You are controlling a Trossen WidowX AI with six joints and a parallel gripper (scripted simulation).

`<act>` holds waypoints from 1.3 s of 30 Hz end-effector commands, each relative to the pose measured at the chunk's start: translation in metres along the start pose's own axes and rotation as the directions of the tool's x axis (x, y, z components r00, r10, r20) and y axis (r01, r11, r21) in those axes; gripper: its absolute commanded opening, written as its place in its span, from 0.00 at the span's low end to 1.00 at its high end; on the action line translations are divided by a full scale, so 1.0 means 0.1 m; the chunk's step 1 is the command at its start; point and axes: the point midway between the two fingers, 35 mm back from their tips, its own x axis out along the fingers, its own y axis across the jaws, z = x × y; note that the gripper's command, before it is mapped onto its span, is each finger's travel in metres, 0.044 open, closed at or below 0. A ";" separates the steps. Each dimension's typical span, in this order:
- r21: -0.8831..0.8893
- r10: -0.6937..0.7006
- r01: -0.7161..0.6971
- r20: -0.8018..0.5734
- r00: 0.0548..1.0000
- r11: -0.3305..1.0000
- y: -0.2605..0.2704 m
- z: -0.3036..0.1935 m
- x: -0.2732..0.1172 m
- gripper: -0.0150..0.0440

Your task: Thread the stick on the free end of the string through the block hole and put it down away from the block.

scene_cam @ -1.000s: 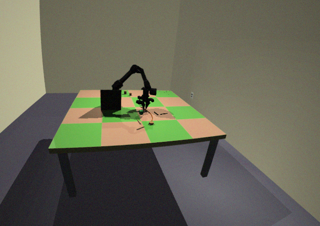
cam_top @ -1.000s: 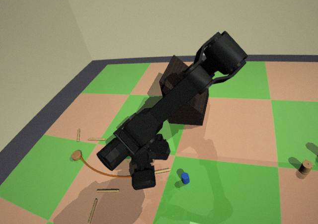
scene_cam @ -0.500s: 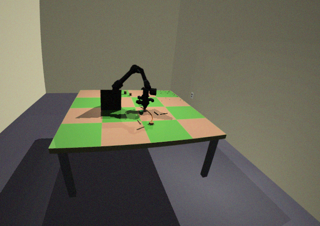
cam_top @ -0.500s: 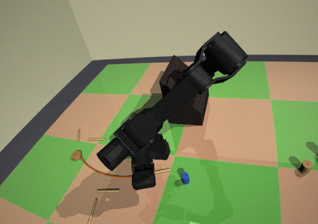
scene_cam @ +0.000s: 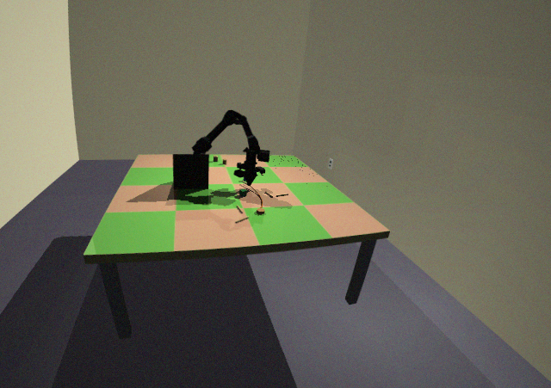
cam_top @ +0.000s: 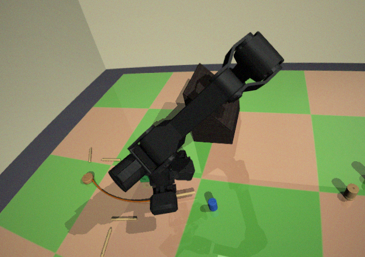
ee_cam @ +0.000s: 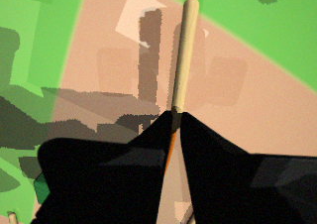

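"Green and pinkish squares are covering the table [cam_top: 280, 142] [scene_cam: 133, 232] [ee_cam: 267, 120]. What is the gripper [cam_top: 163, 201] [scene_cam: 250, 183] [ee_cam: 175, 117] doing?"

"It is holding the stick [cam_top: 186, 194] [ee_cam: 184, 56] narrowly, near the end where the orange string [cam_top: 112, 198] [scene_cam: 258, 197] [ee_cam: 169, 152] is joining."

"And the other string end?"

"It is running to the round button [cam_top: 87, 178] [scene_cam: 260, 211]. Apart from the stick, the dark block [cam_top: 212, 130] [scene_cam: 190, 170] is standing on the table."
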 end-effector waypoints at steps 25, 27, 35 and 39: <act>-0.007 0.000 0.000 -0.008 1.000 1.000 -0.02 -0.02 -0.38 0.25; -0.007 0.000 0.000 -0.008 1.000 1.000 -0.02 -0.02 -0.41 0.25; -0.007 0.000 0.000 -0.007 1.000 1.000 -0.01 -0.01 -0.49 0.25; 0.000 -0.001 0.001 -0.002 1.000 1.000 0.00 0.00 -0.45 0.25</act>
